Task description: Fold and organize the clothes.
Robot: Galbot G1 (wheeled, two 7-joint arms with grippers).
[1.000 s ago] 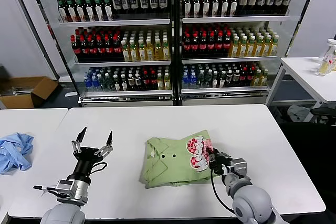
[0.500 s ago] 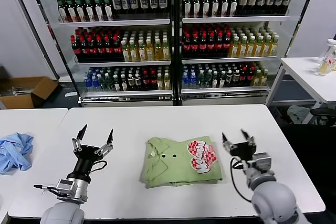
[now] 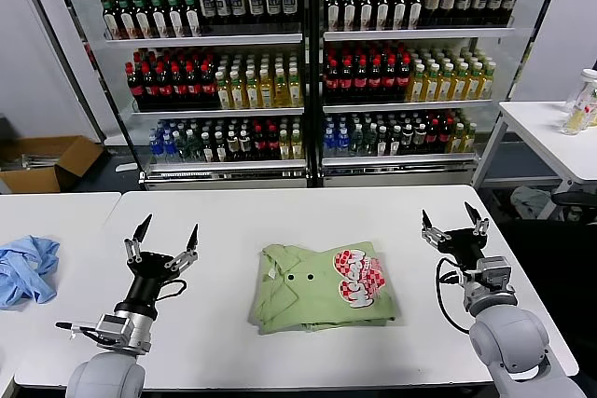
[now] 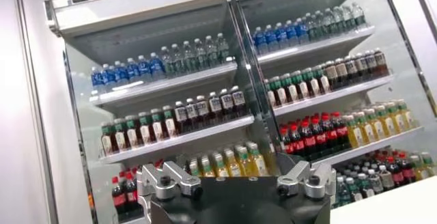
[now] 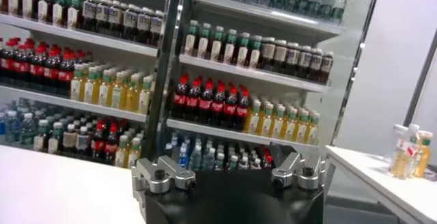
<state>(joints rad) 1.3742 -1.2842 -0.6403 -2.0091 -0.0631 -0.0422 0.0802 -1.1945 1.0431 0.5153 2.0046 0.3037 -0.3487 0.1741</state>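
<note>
Your view from the head: the shirt (image 3: 322, 286) lies folded at the centre of the white table (image 3: 280, 212), red-and-white print toward 3 o'clock. Your left claw (image 3: 166, 241) hovers at 9 o'clock of the shirt, fingers spread, holding nothing. Your right claw (image 3: 452, 221) stands at 3 o'clock, well apart from the shirt, fingers likewise spread and empty. A blue garment (image 3: 26, 269) lies far out at 9 o'clock.

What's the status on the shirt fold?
Left gripper open, raised left of shirt. Right gripper open, clear. Green shirt folded, flat on table.
</note>
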